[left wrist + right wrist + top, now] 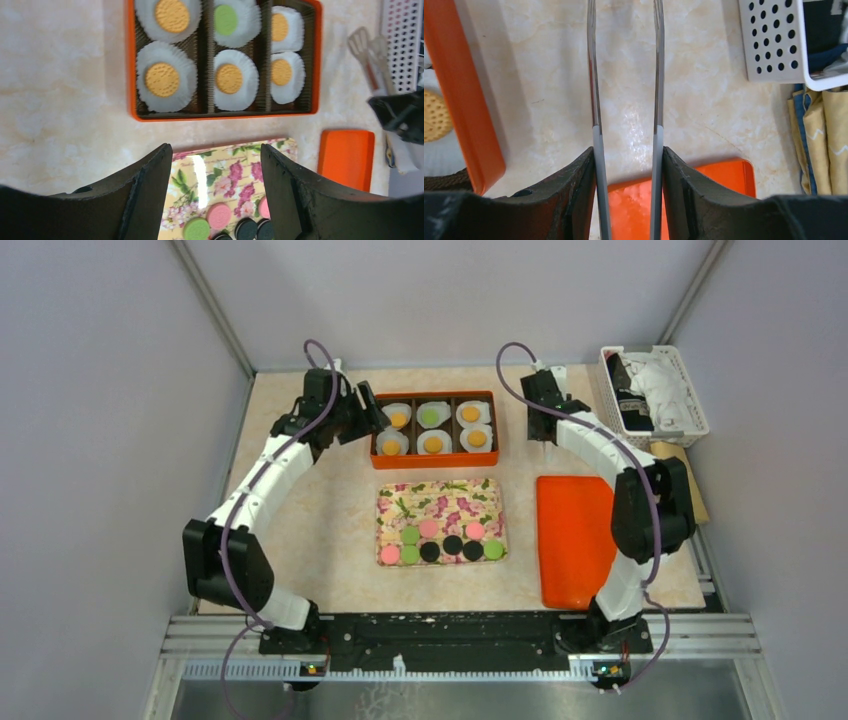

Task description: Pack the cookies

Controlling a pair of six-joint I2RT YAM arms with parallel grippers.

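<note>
Several cookies, pink, green and black, lie on the near part of the floral tray; some show in the left wrist view. The orange box behind it holds six white paper cups, five with an orange cookie and one with a green cookie. My left gripper is open and empty, held high by the box's left end. My right gripper is shut on metal tongs, right of the box.
An orange lid lies right of the tray; its far edge shows under my right fingers. A white perforated basket with cloth stands at the back right. The box's right wall is left of the tongs.
</note>
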